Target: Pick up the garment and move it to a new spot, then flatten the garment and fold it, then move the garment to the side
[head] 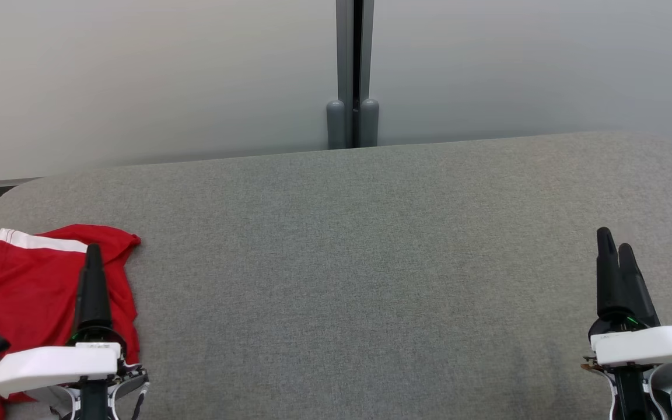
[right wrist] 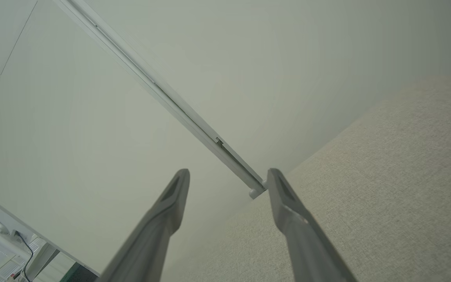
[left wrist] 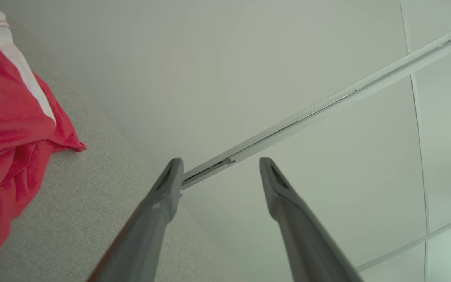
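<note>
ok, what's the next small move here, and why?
Probably lower the left gripper onto the garment and close on a fold. It lies bunched at the left end of the gray surface, that gripper hangs open over it holding nothing, and the right gripper is open far off at the right end.

We see a garment (head: 27, 286) of soft matt red cloth on the pad's (head: 347, 262) left end, pad of coarse grey weave, panels (head: 137, 76) behind the pad smooth, matt, our fingers (head: 92, 286) matt dark plastic.
</note>
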Robot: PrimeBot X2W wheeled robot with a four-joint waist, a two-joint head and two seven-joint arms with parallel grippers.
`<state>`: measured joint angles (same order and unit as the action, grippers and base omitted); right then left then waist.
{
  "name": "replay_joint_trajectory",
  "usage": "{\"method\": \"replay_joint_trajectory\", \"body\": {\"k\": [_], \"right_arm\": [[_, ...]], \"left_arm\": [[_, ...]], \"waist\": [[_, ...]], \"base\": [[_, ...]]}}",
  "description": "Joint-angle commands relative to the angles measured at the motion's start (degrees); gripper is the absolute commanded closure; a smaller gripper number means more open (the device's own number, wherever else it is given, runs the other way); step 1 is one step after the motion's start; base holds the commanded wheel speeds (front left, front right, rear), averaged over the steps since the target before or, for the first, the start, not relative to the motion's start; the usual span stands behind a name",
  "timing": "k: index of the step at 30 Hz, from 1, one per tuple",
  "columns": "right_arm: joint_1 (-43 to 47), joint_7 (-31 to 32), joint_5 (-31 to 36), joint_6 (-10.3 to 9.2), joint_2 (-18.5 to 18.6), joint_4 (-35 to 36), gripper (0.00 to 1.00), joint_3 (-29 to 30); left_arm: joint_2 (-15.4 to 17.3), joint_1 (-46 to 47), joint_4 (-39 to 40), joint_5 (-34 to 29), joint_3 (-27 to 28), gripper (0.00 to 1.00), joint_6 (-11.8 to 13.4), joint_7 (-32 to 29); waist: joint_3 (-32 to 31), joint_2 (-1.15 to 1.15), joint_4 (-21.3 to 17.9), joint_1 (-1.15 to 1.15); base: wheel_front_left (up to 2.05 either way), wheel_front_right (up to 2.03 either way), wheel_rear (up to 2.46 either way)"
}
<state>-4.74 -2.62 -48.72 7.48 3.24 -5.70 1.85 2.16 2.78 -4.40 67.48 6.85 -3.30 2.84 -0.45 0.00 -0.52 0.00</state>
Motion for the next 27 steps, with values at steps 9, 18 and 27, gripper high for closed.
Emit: {"method": "replay_joint_trajectory", "body": {"k": [9,18,27], "right_arm": [[-0.67,-2.14,13.05,0.01,0.71,2.91,0.0,-2.06],[0.1,-3.76,23.22,0.01,0.33,2.85,0.0,-3.39],[0.57,-5.27,31.15,0.01,-0.18,2.04,0.0,-3.88]], "left_arm": [[0.47,-0.51,4.4,-15.97,-5.93,0.0,3.44,1.91],[0.57,-1.17,3.28,-30.41,-11.51,0.0,7.66,3.51],[2.61,-1.21,2.34,-39.85,-17.26,0.0,13.16,5.0]], "waist": [[-0.09,0.0,-0.27,0.0],[-0.29,0.0,-0.44,0.0],[-0.46,0.0,-0.7,0.0]], "base": [[0.0,0.0,0.0],[0.0,0.0,0.0],[0.0,0.0,0.0]]}}
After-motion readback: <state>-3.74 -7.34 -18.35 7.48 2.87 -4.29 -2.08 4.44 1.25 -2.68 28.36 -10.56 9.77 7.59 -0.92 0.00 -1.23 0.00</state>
